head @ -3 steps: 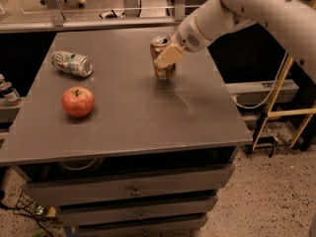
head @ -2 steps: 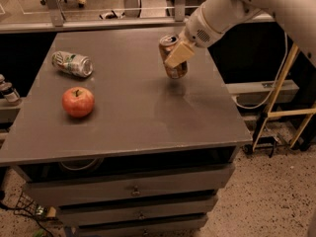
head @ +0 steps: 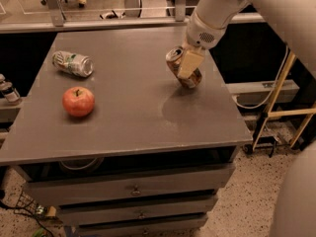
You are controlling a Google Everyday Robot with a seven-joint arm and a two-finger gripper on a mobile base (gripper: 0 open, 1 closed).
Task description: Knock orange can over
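The orange can (head: 193, 79) is near the table's right side, tilted with its silver top toward the upper left. My gripper (head: 184, 71) reaches down from the upper right and straddles the can. One pale finger (head: 189, 62) lies across the can's front; the other is hidden behind it. The fingers appear closed on the can. I cannot tell whether the can's lower end touches the grey table (head: 133, 117).
A red apple (head: 78, 101) sits at the table's left front. A green-and-white can (head: 73, 63) lies on its side at the back left. The table's right edge is close to the orange can. Drawers are below the tabletop.
The orange can stood upright with my gripper around it. It has since shifted right and toward the front with the gripper, and now leans over.
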